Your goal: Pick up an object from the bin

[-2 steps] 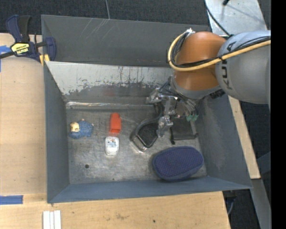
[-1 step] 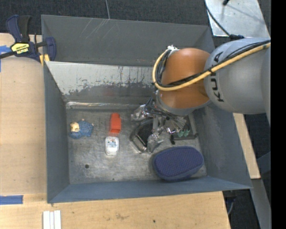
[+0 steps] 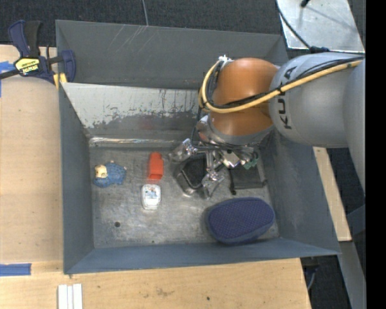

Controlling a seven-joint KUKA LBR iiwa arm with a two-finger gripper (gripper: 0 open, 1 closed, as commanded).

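Observation:
My gripper [image 3: 204, 162] is low in the bin's right half, under the orange wrist cover. It is right on top of a black flat thing [image 3: 192, 174] lying on the floor there. A second black flat piece [image 3: 248, 176] lies just to its right. A dark blue oval pad [image 3: 239, 219] rests near the front right corner, below the gripper. An orange block [image 3: 156, 165] stands a little to the gripper's left.
A small white thing [image 3: 151, 196] lies in front of the orange block. A blue soft toy with a pale face [image 3: 109, 174] sits at the left. The bin's walls slope up steeply on all sides.

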